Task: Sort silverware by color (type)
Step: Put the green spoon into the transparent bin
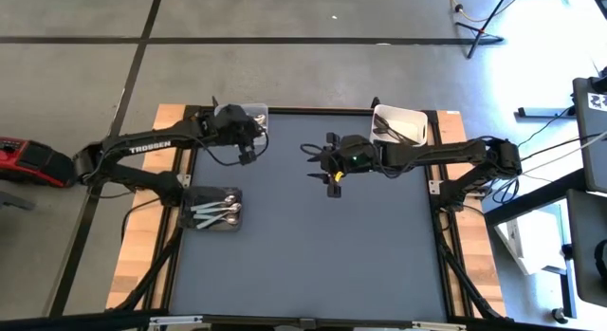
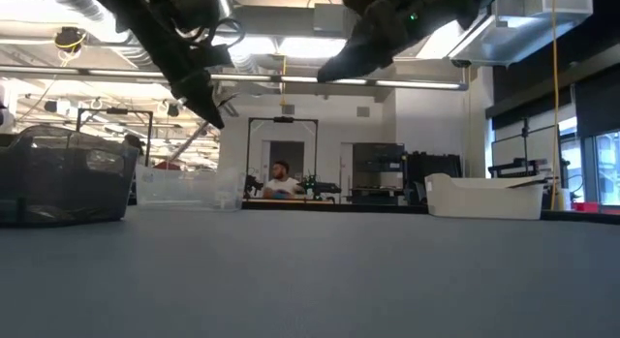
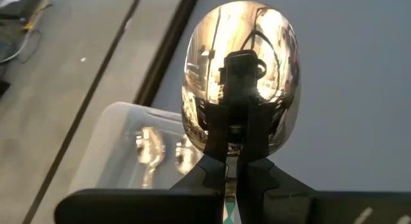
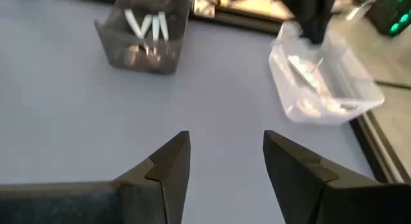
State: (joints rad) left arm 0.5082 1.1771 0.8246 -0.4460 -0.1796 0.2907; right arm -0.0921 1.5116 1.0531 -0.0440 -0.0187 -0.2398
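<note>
My left claw (image 3: 234, 144) is clenched on a shiny silver metal spoon (image 3: 241, 70), its bowl standing up past my fingertips, and I hold it above the clear plastic bin (image 3: 128, 153) at the far left corner of the dark grey worktop (image 1: 313, 227). That bin already has silver pieces lying in it. My right claw (image 4: 225, 166) hangs released and empty over the middle of the worktop, toward its far edge. More pale-handled silverware lies in the dark mesh tray (image 1: 213, 210) at the left edge, and dark utensils sit in the white bin (image 1: 399, 123) at the far right corner.

The risk, as I judge it: the spoon is pinched only at the neck, so it could swivel as I let go. If I am not squarely over the bin, it may strike the rim and bounce onto the worktop or off its far edge.
</note>
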